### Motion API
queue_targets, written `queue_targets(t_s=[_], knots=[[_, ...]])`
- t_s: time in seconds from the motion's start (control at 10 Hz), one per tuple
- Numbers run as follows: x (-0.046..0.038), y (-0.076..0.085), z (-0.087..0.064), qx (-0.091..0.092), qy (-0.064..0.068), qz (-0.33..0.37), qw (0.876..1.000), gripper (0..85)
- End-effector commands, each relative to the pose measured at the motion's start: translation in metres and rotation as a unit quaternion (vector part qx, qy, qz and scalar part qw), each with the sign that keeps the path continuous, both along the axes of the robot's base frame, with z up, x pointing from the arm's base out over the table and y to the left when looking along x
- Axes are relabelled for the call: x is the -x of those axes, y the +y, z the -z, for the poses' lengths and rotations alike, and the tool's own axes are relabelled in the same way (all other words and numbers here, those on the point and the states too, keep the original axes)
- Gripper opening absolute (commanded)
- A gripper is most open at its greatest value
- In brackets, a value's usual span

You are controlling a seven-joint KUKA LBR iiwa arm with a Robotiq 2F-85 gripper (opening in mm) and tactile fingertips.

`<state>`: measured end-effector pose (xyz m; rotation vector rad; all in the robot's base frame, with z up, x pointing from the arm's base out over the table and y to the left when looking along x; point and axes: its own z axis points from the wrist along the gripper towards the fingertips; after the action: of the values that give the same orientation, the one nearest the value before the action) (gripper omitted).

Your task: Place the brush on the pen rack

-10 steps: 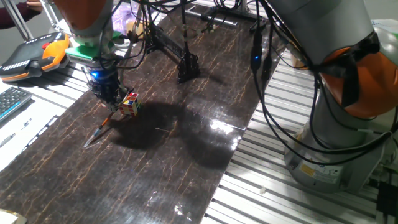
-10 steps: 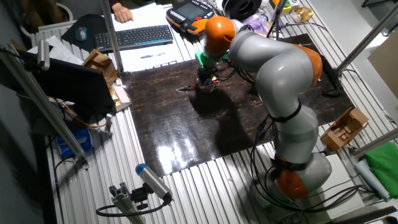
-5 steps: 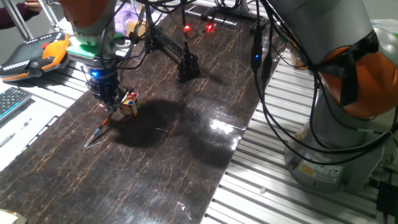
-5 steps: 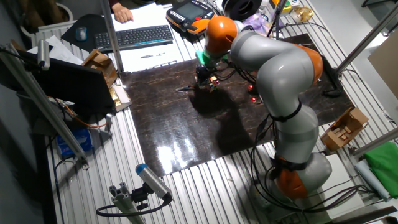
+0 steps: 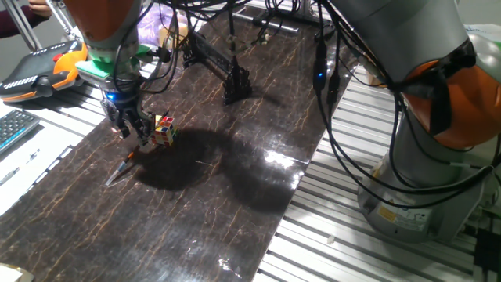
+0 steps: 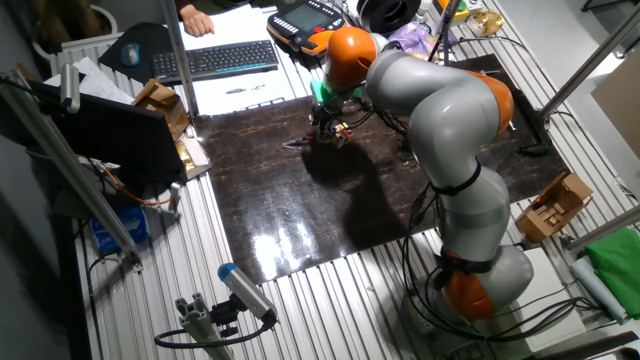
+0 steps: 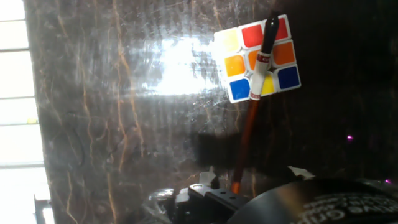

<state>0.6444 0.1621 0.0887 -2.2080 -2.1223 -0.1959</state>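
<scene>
The brush [image 5: 121,167] lies slanted on the dark table, grey tip toward the front left, orange shaft running up under my gripper [image 5: 131,137]. The gripper hovers just above the shaft, left of the multicoloured cube [image 5: 163,130], with its fingers spread apart and nothing clamped. In the hand view the brush [image 7: 247,130] runs up from the hand at the bottom edge, and its black end overlaps the cube [image 7: 258,59]. I cannot tell whether that end rests on the cube. The pen rack [image 5: 235,82] stands farther back right, its narrow bar slanting up to the left. The other fixed view shows the brush [image 6: 298,143] beside the gripper [image 6: 322,128].
Black cables hang over the back of the table near the pen rack. An orange teach pendant [image 5: 47,70] and a keyboard [image 5: 12,129] lie off the left edge. The arm's base [image 5: 423,157] stands on the ribbed aluminium at the right.
The gripper has come down a little and shifted left, and its fingers now look wider apart. The brush's grey tip and the cube have stayed where they were.
</scene>
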Motion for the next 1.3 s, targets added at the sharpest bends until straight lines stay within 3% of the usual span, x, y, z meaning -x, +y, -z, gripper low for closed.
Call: queue_targets(t_s=[0.0,0.6,1.2], knots=[[-0.0006,0.000,0.002,-0.001,0.001,0.003,1.000,58.7],[-0.0019,-0.003,0.024,-0.011,-0.005,0.021,1.000,55.7],[-0.0036,-0.005,0.033,-0.017,-0.003,0.035,0.999,44.3]])
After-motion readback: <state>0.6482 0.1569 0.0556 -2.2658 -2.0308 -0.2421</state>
